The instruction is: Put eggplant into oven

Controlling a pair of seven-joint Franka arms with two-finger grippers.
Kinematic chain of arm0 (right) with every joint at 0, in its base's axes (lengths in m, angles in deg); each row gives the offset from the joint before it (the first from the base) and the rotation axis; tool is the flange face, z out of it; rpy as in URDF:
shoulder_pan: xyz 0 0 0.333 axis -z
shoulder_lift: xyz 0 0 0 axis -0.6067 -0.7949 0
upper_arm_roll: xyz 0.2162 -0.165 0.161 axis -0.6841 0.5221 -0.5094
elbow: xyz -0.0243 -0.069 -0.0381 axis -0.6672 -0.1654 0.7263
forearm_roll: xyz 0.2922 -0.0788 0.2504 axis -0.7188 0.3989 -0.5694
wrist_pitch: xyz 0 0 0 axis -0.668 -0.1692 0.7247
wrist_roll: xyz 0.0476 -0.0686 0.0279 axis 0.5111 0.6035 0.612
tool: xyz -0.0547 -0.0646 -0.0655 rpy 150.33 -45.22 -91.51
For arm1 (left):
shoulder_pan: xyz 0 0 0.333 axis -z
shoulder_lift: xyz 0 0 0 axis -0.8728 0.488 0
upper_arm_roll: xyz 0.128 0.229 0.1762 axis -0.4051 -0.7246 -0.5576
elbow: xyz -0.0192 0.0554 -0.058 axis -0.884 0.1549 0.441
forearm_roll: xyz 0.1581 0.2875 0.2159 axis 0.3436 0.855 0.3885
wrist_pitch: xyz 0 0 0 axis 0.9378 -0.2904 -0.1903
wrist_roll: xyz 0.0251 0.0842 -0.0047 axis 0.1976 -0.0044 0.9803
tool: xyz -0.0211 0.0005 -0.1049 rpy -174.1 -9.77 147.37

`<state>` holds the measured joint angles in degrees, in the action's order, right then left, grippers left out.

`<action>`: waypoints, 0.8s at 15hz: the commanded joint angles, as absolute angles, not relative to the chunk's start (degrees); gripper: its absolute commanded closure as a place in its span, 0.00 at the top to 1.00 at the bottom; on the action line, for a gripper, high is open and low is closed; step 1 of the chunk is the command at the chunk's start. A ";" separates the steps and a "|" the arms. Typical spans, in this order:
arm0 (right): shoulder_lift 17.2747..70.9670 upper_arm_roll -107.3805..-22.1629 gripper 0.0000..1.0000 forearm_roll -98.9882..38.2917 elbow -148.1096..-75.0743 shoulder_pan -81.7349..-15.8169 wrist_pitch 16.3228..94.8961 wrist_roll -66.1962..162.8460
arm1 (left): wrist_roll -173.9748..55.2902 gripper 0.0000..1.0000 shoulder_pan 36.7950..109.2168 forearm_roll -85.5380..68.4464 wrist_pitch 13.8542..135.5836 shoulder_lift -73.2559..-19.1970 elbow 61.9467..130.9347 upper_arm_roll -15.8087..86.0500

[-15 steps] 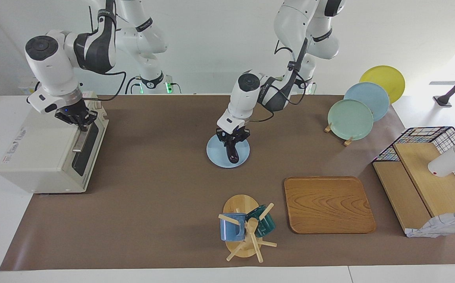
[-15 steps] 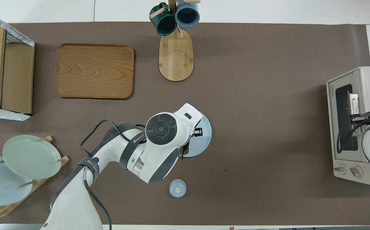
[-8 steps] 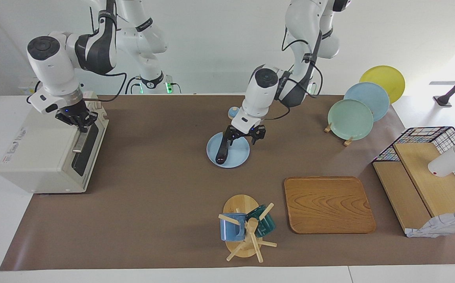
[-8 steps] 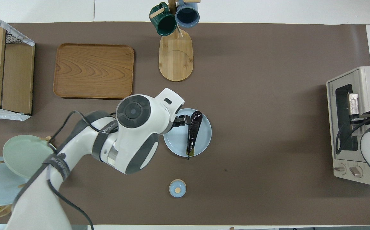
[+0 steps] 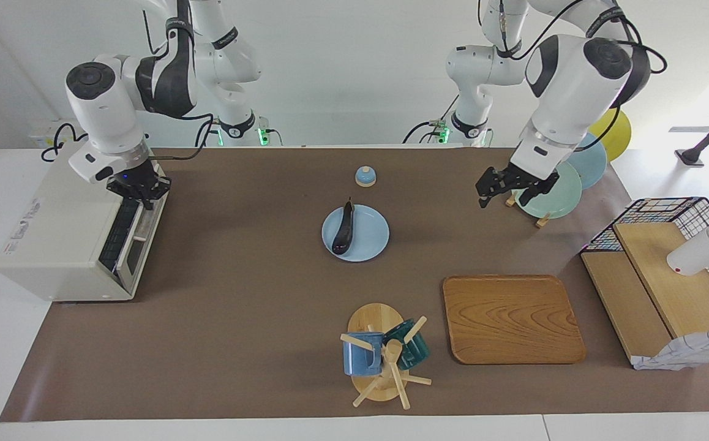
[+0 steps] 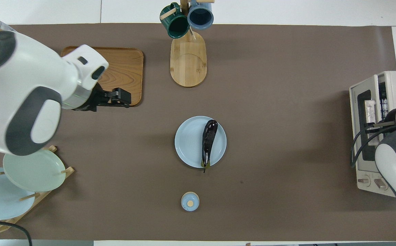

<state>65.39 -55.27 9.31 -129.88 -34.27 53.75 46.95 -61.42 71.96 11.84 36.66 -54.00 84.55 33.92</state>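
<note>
Since the earlier frames we note two changes: the left end effector (image 5: 511,187) has let go of the eggplant (image 5: 343,228) and withdrawn, and the oven (image 5: 70,234) door has come partly open.

Item, light blue plate (image 5: 368,248), mid-counter: holds the eggplant, lying flat, stem end toward the robots.
Item, oven, at the right arm's end of the counter: door ajar, wire rack showing; we cannot tell whether anything lies inside.
Item, wooden tray (image 5: 512,320): bare.
Item, mug tree (image 5: 379,358): one blue and one green mug hung on it.
Item, plate rack (image 5: 547,185): green, blue and yellow plates on edge.
Item, small blue bell-like object (image 5: 365,176), nearer the robots than the plate.

Left end effector: released, fingers spread, raised beside the plate rack.
Right end effector (image 5: 138,189): clenched, at the oven door's handle (image 6: 369,109).

Counter (image 5: 256,306): brown mat on white, with a wire-and-wood shelf (image 5: 667,269) at the left arm's end; pale wall.
</note>
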 commanded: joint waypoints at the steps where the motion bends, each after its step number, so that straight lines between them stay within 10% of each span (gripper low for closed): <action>1: 59.82 -55.20 0.00 8.15 -131.41 -33.57 62.01 46.22 | -62.92 1.00 70.02 14.13 31.28 -57.59 85.15 34.82; 12: 56.30 -55.20 0.00 5.95 -138.97 -36.91 76.17 43.93 | -70.30 1.00 66.15 13.69 27.84 -58.05 82.80 34.91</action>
<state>57.59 -56.63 3.77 -137.68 -39.46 72.45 43.57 -69.49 67.50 13.14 29.01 -58.98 85.54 34.20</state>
